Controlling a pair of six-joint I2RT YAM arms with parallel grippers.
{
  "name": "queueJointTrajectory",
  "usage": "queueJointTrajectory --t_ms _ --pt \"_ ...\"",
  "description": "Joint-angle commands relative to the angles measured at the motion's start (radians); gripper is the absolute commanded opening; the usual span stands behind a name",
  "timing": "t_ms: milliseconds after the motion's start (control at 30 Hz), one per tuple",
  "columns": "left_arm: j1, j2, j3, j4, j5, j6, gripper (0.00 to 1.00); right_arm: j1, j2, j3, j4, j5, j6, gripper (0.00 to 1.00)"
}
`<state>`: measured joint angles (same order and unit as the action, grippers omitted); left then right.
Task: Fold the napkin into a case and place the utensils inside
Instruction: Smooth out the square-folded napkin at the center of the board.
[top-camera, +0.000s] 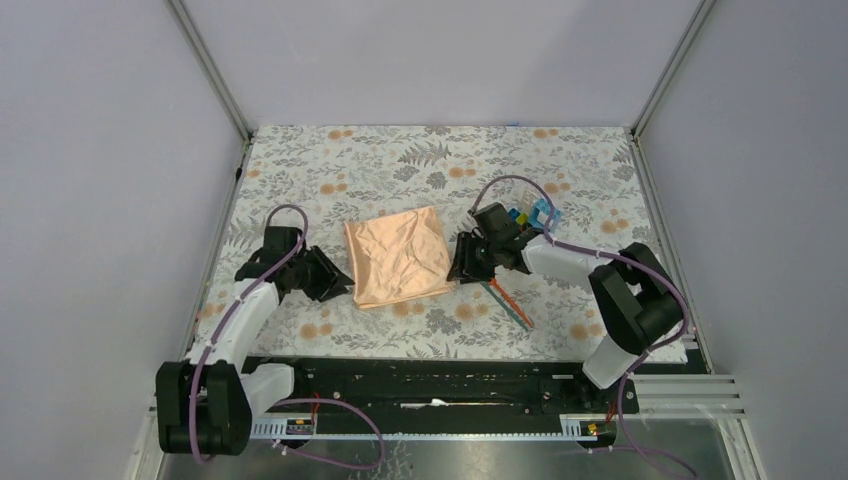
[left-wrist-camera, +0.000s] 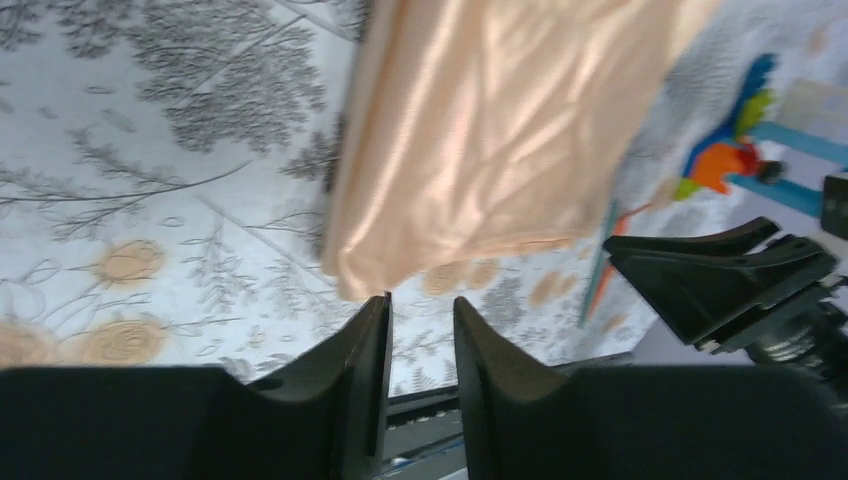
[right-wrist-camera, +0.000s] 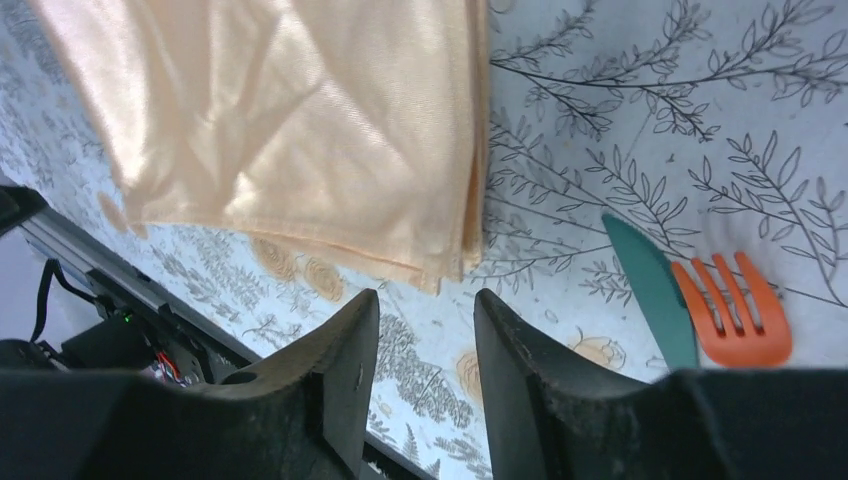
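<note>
The peach-orange napkin lies folded into a rough square on the floral mat, between my two grippers. My left gripper sits at its near-left corner. In the left wrist view that gripper is open with nothing between its fingers, and the napkin ends just past the tips. My right gripper is at the napkin's right edge. In the right wrist view it is open and empty, just short of the napkin's layered corner. The utensils, a teal knife and an orange fork, lie side by side on the mat.
A cluster of multicoloured toy blocks stands behind my right wrist. The floral mat covers the table, with grey walls on three sides. The black rail carrying the arm bases runs along the near edge.
</note>
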<state>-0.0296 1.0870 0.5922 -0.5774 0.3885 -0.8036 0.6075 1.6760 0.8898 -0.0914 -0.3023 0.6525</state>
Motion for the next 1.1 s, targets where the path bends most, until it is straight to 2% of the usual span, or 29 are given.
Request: queueJointTrajectory --t_ms 0,67,133,233,333,433,533,633,733,833,900,1067 --pt "-0.006 -0.029 0.032 0.062 0.125 -0.017 0.27 -0.003 -0.073 0.105 -0.139 -0.003 -0.166 0.47" --pt "-0.017 0.016 0.014 0.131 0.172 -0.033 0.14 -0.002 -0.044 0.121 -0.088 -0.093 -0.159 0.47" --pt "-0.024 0.063 0.0 0.187 0.192 -0.038 0.08 -0.001 0.016 0.14 -0.015 -0.224 -0.121 0.44" --pt "-0.026 0.116 -0.039 0.253 0.189 -0.04 0.04 -0.002 0.102 0.121 0.155 -0.354 -0.044 0.4" --pt "-0.026 0.176 -0.073 0.3 0.161 -0.031 0.0 -0.003 0.164 0.093 0.233 -0.366 -0.029 0.38" --pt "-0.026 0.22 -0.099 0.314 0.112 -0.023 0.0 -0.002 0.214 0.061 0.275 -0.351 -0.045 0.37" --pt "-0.026 0.22 -0.123 0.309 0.065 -0.026 0.0 -0.001 0.216 0.078 0.243 -0.316 -0.085 0.36" --pt "-0.026 0.212 -0.15 0.325 0.065 -0.034 0.0 0.01 0.18 0.144 0.198 -0.283 -0.119 0.41" --pt "-0.026 0.203 -0.158 0.341 0.089 -0.035 0.0 0.032 0.214 0.256 0.188 -0.319 -0.11 0.46" --pt "-0.026 0.173 -0.142 0.34 0.127 -0.037 0.1 0.069 0.298 0.386 0.226 -0.393 -0.052 0.52" --pt "-0.026 0.145 -0.133 0.338 0.145 -0.043 0.16 0.09 0.35 0.442 0.312 -0.447 0.017 0.59" --pt "-0.025 0.11 -0.136 0.333 0.13 -0.052 0.16 0.123 0.516 0.575 0.493 -0.525 0.182 0.71"
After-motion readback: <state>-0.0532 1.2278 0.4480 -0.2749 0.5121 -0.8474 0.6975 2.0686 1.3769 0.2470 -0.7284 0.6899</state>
